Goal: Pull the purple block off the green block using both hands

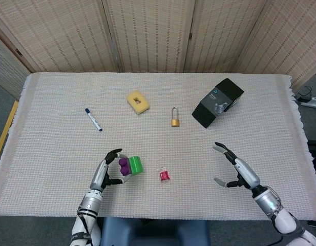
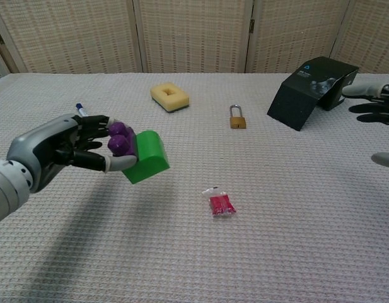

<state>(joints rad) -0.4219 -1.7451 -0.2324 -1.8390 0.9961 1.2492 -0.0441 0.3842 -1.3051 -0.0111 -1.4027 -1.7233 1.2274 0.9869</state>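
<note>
The left hand [image 2: 62,148] held the small purple studded block [image 2: 121,138], joined to the larger green plastic block [image 2: 148,156], lifted clear above the white woven tablecloth [image 1: 55,143], fingers clamped around the purple side. The right hand [image 1: 238,171] hovered well apart, fingers spread and holding nothing. A small red packet [image 2: 221,203] lay between them.

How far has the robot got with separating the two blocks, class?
Done: the left robot hand holds the joined blocks off the table. In hand: the right robot hand is open, apart from them. Left: grip the green block and pull the purple block off; they are still joined.
</note>
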